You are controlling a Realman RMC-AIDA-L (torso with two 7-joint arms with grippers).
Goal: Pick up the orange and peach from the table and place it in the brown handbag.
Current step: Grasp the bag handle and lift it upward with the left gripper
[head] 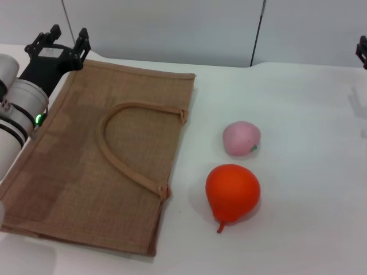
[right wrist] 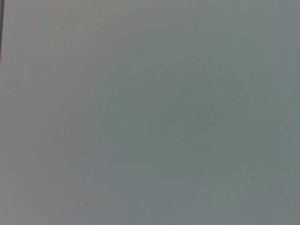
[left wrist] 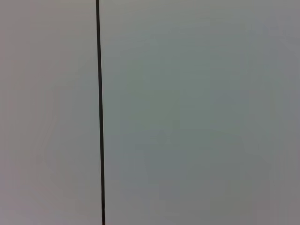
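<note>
A plain, featureless grey-green surface (right wrist: 150, 112).

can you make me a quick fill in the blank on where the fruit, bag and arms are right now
1. The brown handbag lies ____ on the table, its handles on top.
2. The peach sits farther from the robot than the ____.
3. Both fruits rest to the robot's ____ of the bag.
4. The left pincer hangs at the bag's far ____ corner; the right pincer is barely in view.

Missing words: flat; orange; right; left
</note>
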